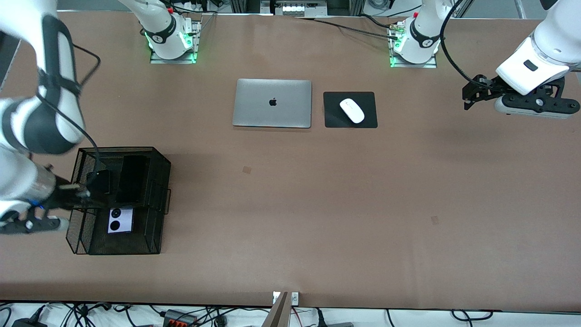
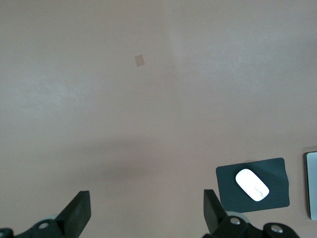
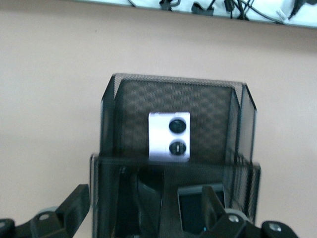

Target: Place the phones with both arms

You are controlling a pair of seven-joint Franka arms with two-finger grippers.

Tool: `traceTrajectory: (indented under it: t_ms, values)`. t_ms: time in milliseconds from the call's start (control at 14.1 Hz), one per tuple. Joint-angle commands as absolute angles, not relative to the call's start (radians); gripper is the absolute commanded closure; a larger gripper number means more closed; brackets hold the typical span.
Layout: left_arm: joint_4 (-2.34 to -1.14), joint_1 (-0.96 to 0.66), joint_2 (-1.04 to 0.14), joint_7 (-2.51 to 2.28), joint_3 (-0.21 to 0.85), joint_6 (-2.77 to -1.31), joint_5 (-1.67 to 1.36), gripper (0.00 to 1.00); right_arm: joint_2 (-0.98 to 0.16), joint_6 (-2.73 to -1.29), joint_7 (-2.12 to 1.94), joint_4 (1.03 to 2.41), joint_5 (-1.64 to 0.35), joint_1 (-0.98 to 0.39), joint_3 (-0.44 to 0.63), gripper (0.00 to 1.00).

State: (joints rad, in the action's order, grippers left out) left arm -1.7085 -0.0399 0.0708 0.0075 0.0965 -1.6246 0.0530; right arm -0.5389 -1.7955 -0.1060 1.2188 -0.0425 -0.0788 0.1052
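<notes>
Right wrist view: black mesh organizer [image 3: 173,99] on the brown table [image 3: 49,74], lavender flip phone [image 3: 169,135] leaning in one compartment, two black circles showing. Small black flip phone [image 3: 195,210] sits in the adjoining compartment. Right gripper [image 3: 143,210] over that compartment, fingers [image 3: 74,203] spread apart.

In the front view, the right hand [image 1: 68,193] is sitting at the picture's edge, half lost among dark wrist parts against the black wire-mesh stepped organizer [image 1: 160,213]. The small squarish black flip phone [image 1: 100,181] and long slim black slab phone [image 1: 132,178] are blending into its dark mesh. In the right wrist view, the frame edge is cutting off both. The closed silver laptop [image 2: 312,184] is showing only a sliver in the left wrist view.
</notes>
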Motion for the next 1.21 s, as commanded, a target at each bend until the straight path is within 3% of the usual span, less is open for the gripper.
traceTrajectory:
  t_ms: [0, 355, 638, 1134]
  values:
    - [-1.681, -0.041, 0.063, 0.018, 0.097, -1.601, 0.032, 0.0, -0.456, -1.665, -0.115, 1.256, -0.048, -0.077, 0.101, 0.0]
    - [-1.683, -0.037, 0.063, 0.014, 0.095, -1.601, 0.031, 0.0, -0.345, -1.493, -0.027, 1.267, -0.043, -0.066, 0.11, 0.0]
    - [-1.684, -0.028, 0.063, 0.014, 0.092, -1.612, 0.031, 0.0, -0.307, -1.499, -0.011, 1.292, -0.011, -0.075, 0.109, 0.0]
    - [-1.683, -0.028, 0.061, 0.015, 0.089, -1.612, 0.029, 0.0, -0.062, -1.654, -0.023, 1.638, 0.02, -0.081, 0.101, 0.0]
